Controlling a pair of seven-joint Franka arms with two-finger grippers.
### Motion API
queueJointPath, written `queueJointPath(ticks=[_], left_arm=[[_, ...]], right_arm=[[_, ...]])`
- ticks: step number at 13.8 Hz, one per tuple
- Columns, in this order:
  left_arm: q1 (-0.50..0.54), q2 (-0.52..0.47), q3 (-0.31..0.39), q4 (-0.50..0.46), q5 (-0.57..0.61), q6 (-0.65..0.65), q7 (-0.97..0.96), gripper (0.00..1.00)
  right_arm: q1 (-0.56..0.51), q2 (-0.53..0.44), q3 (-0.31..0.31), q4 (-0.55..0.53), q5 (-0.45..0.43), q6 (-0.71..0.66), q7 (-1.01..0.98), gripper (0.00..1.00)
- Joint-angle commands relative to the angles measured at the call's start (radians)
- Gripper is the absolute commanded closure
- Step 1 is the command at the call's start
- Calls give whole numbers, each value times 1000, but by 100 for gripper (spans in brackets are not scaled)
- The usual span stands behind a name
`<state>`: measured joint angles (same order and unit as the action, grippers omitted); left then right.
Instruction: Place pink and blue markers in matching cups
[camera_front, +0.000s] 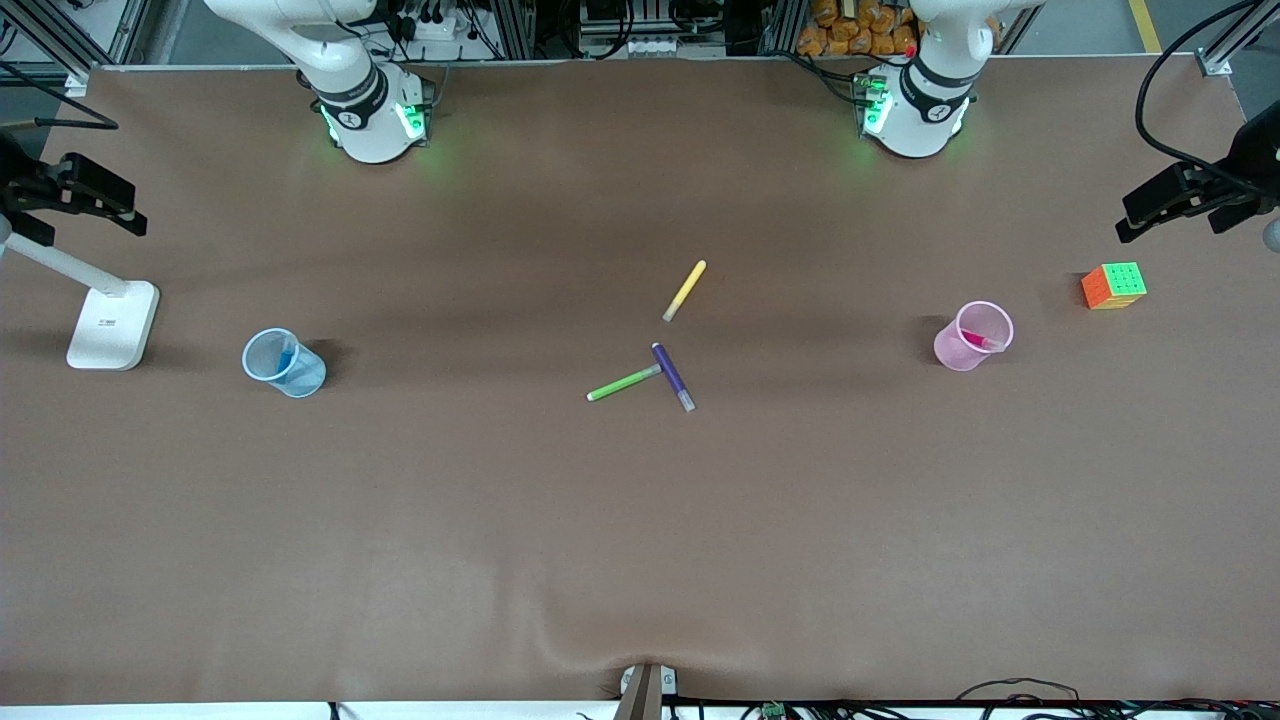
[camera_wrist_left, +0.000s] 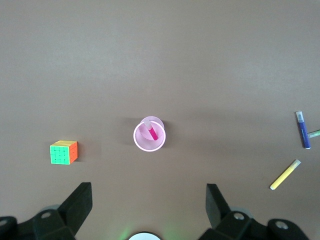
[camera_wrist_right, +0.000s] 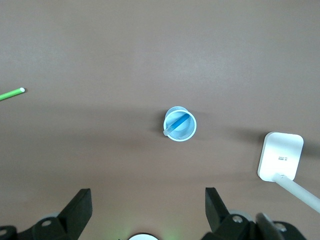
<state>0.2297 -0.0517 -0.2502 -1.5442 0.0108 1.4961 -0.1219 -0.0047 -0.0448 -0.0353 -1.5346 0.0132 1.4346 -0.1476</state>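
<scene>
The pink marker stands in the pink cup, the blue marker in the blue cup, at three and nine o'clock of the table; we see the left gripper and right gripper wide open, high over them.

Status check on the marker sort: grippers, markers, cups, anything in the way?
Left gripper open over pink cup, pink marker inside. Right gripper open over blue cup, blue marker inside. Nothing blocking either cup.
</scene>
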Motion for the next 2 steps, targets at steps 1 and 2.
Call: queueJointPath(ticks=[1,2], left_arm=[[7,-10,2,7,11,-10,-8,0],[5,-10,2,9,11,-11,-10,0]], right_arm=[[-12,-10,6,-2,1,-8,11,0],[-14,-10,6,-2,1,-8,11,0]])
